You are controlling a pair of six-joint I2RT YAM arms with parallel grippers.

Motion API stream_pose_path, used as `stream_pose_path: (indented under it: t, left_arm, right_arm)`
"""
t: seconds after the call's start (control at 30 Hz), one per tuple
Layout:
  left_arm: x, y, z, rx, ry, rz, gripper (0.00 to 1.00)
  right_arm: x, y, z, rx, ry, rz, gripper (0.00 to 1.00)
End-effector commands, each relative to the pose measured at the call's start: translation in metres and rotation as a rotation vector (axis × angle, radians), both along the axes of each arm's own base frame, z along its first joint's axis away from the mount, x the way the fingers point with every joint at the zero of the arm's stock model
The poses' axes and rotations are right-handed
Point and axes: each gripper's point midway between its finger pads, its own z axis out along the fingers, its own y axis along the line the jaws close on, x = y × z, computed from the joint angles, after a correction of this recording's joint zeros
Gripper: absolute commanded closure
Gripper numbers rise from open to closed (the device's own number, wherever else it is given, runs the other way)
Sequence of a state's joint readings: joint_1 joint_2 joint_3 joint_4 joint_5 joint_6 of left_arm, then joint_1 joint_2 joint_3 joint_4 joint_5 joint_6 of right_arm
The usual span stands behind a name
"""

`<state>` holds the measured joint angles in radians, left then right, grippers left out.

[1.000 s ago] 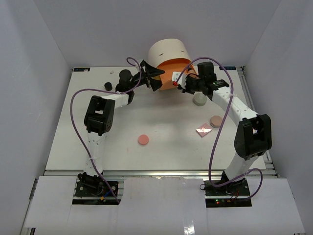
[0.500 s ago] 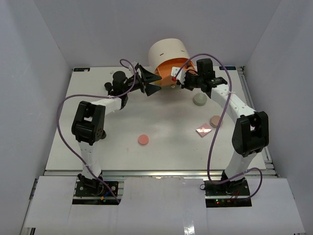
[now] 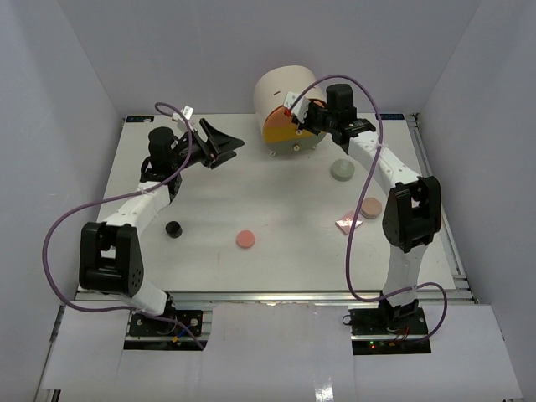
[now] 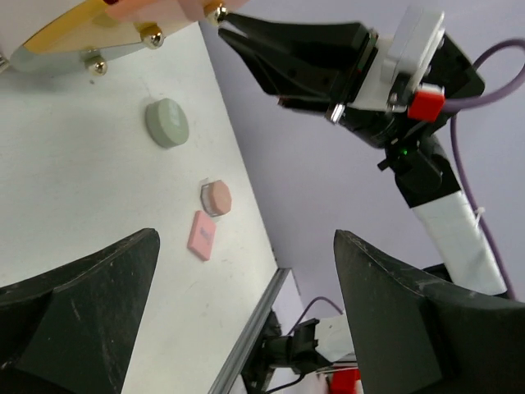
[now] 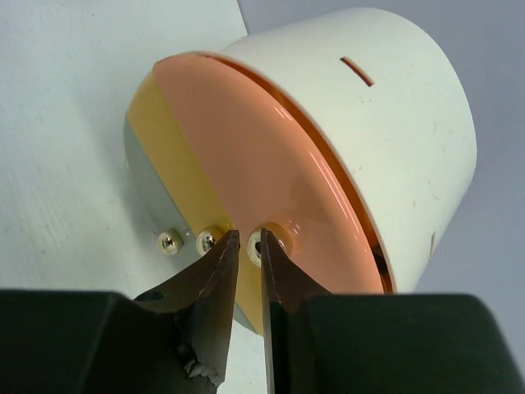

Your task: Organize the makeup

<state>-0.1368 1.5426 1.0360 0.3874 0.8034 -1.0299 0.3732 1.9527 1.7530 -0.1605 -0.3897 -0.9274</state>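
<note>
Orange drawer's knob (image 5: 276,236) sits at right tool's (image 5: 246,240) barely-parted tips (left tool (image 4: 246,246) wide).

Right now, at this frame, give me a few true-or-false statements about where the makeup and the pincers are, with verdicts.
1. The left pincer is wide open and holds nothing. True.
2. The pink compact lies in a drawer. False: it lies out on the table, near the front middle.
3. The right pincer is at the drawer knobs. True.
4. The black jar stands on the table's right side. False: it stands on the left side.
5. The tan compact and the palette lie close together on the right. True.
</note>
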Motion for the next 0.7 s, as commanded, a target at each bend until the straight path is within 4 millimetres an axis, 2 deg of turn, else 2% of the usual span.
stream_pose_path:
  t: [0.0,0.03,0.13,0.17,0.2,0.23,0.33,0.37,0.43,0.57,0.67]
  left_arm:
    - [-0.020,0.029,-0.005,0.210,-0.112,0.094,0.02]
    - [-0.022,0.034,-0.003,0.236,-0.132,0.113,0.02]
    - [-0.032,0.054,-0.001,0.368,-0.201,0.193,0.02]
    - [-0.038,0.059,0.004,0.403,-0.235,0.211,0.02]
    - [-0.041,0.063,0.007,0.425,-0.256,0.231,0.02]
    - [-0.045,0.068,0.007,0.443,-0.269,0.254,0.02]
    - [-0.053,0.076,0.000,0.464,-0.277,0.295,0.02]
    - [-0.059,0.076,0.001,0.463,-0.291,0.300,0.02]
    - [-0.065,0.077,-0.009,0.468,-0.274,0.297,0.02]
    - [-0.081,0.079,-0.016,0.478,-0.280,0.292,0.02]
    - [-0.090,0.082,-0.019,0.491,-0.297,0.302,0.02]
  right_arm:
    - [0.012,0.007,0.033,0.089,-0.055,-0.067,0.75]
    - [0.010,0.007,0.025,0.085,-0.037,-0.065,0.75]
    - [-0.020,0.001,0.034,0.150,-0.001,-0.059,0.75]
    - [-0.027,-0.003,0.024,0.163,0.034,-0.060,0.75]
    - [-0.033,-0.006,0.034,0.197,0.024,-0.061,0.74]
    - [-0.036,-0.010,0.042,0.239,0.030,-0.075,0.72]
    - [-0.042,-0.016,0.039,0.272,0.062,-0.093,0.70]
    - [-0.039,-0.016,0.036,0.265,0.065,-0.096,0.73]
    - [-0.031,-0.014,0.033,0.247,0.067,-0.102,0.74]
    - [0.002,-0.006,0.020,0.247,0.092,-0.134,0.75]
    - [0.025,-0.003,0.031,0.277,0.068,-0.172,0.76]
